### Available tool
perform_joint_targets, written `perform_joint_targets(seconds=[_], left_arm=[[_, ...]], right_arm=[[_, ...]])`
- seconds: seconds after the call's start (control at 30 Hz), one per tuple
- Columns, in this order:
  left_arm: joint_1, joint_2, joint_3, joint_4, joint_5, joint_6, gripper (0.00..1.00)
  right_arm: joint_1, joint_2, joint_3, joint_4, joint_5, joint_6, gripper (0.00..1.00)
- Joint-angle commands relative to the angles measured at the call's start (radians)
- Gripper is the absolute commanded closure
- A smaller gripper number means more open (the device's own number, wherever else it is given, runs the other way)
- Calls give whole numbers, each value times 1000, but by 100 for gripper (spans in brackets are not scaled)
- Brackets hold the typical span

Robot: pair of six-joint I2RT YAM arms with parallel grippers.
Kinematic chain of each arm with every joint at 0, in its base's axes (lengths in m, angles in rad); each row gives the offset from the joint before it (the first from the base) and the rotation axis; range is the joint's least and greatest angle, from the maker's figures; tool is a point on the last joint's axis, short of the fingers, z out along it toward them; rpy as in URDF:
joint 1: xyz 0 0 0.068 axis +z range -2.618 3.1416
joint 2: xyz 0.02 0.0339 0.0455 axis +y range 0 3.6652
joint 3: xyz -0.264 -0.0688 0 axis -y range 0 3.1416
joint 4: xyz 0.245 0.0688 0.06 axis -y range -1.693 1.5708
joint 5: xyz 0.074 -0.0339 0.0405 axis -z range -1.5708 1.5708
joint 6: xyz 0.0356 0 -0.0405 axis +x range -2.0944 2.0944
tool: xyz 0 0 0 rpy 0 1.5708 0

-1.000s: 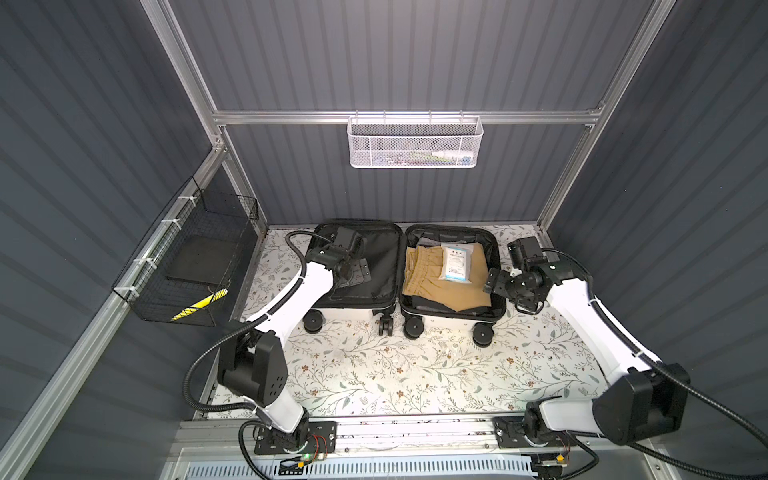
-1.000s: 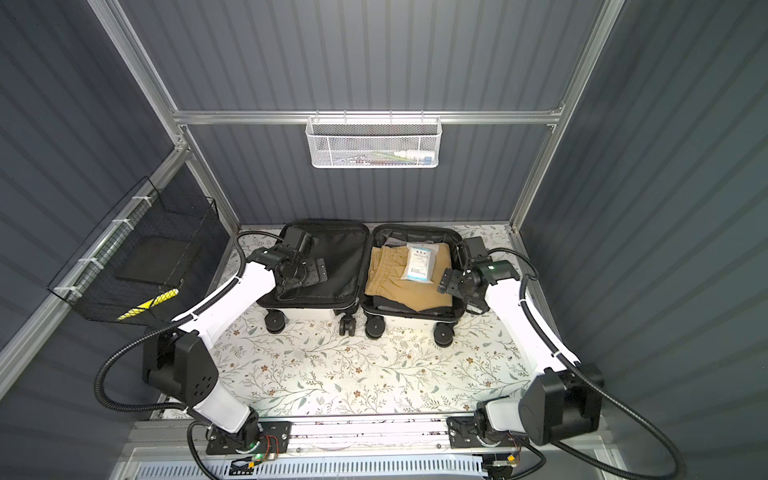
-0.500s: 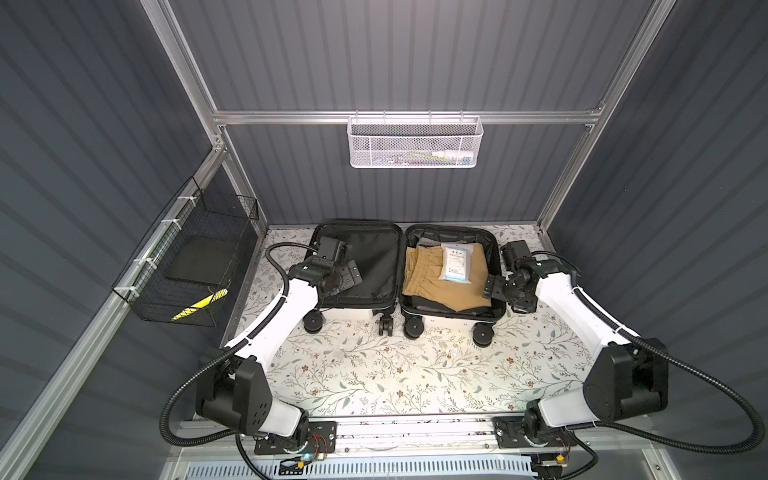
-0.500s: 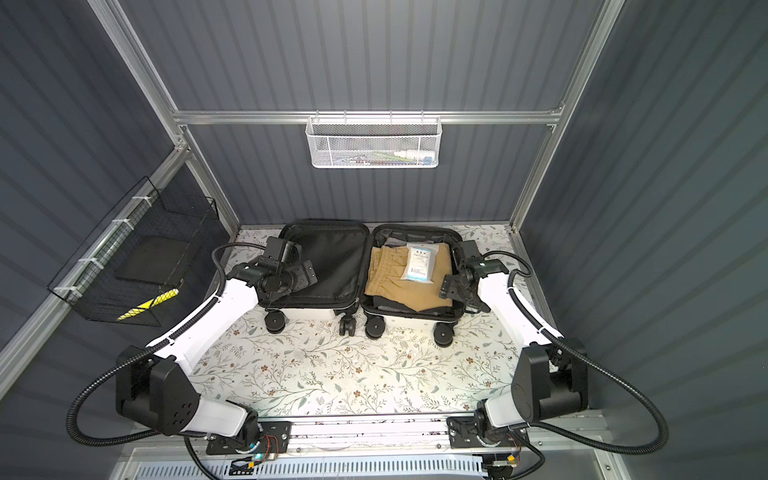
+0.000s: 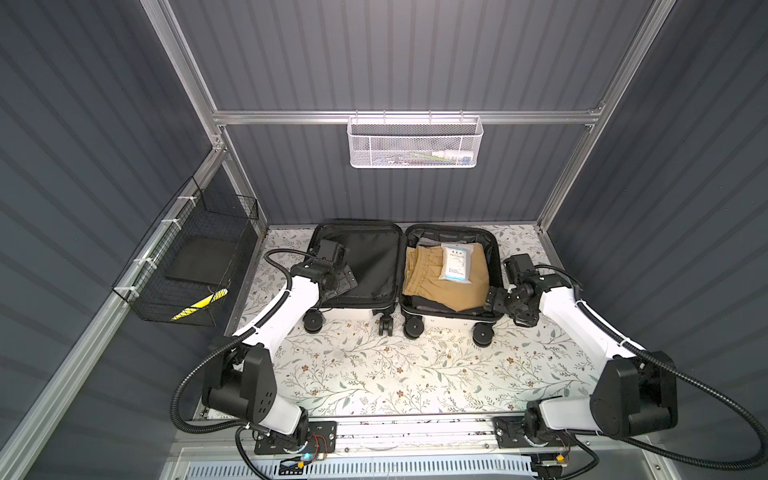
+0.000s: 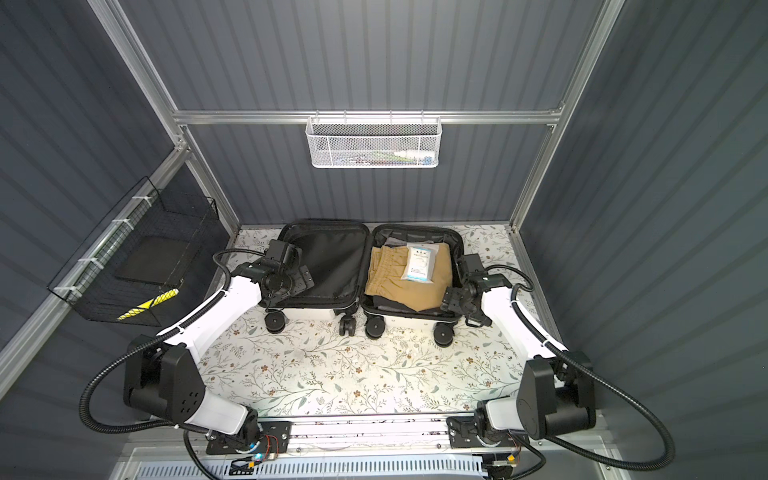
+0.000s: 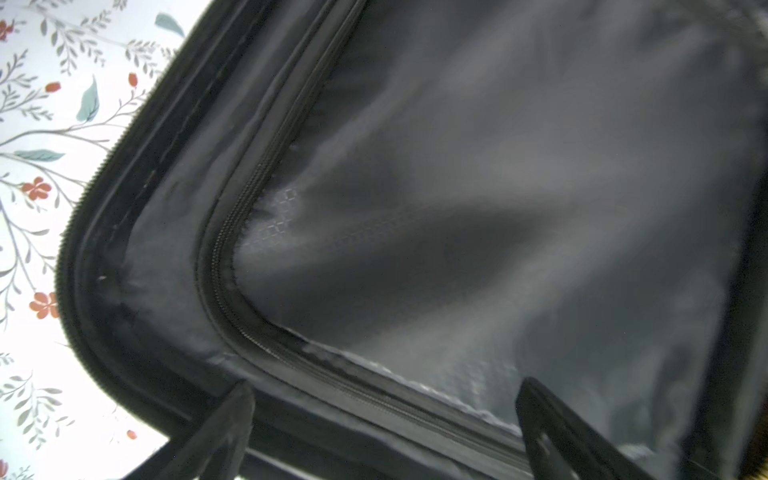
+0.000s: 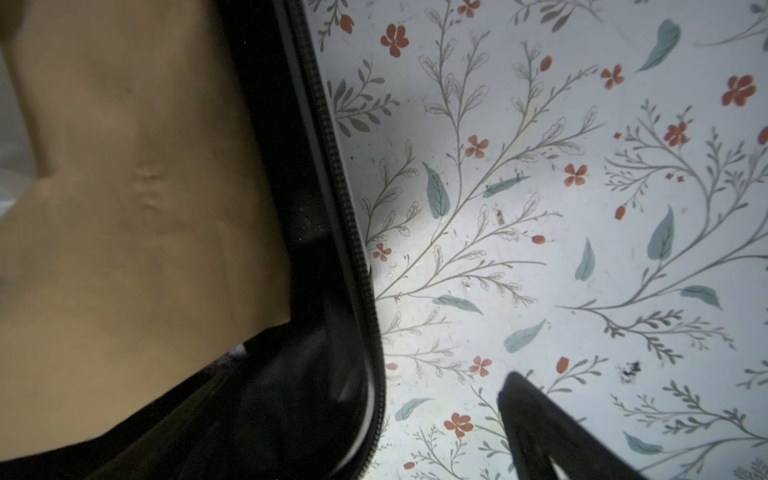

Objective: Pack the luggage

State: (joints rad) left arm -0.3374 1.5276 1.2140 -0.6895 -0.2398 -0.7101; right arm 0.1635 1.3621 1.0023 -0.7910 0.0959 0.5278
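The luggage lies open flat at the back of the table, on its white shell and black wheels. Its left half shows bare black lining. The right half holds folded tan clothing with a white packet on top. My left gripper hangs open over the left half's near-left corner, with nothing between its fingers. My right gripper is open at the right half's near-right corner. One of its fingers is over the table outside the rim; the other is hidden.
A white mesh basket holding small items hangs on the back rail. A black wire basket hangs on the left wall. The floral table top stretches in front of the luggage wheels. Aluminium posts stand at the back corners.
Both grippers slid a little toward the front of the luggage, the left along its left half, the right along the right rim. Both stayed open.
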Motion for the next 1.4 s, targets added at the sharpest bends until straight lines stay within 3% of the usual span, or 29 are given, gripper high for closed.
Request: perform_joint_targets(seconds=[0.0, 0.43, 0.8, 1.37], left_arm=[[6, 23, -7, -56, 2, 28, 0], [7, 57, -90, -90, 60, 16, 0], [6, -65, -177, -115, 120, -10, 0], [7, -110, -11, -318, 68, 38, 0]], right_arm=[[-9, -14, -37, 11, -11, 34, 1], [-69, -24, -109, 13, -27, 68, 1], [-120, -21, -153, 32, -55, 82, 1], [-128, -22, -152, 50, -80, 83, 1]])
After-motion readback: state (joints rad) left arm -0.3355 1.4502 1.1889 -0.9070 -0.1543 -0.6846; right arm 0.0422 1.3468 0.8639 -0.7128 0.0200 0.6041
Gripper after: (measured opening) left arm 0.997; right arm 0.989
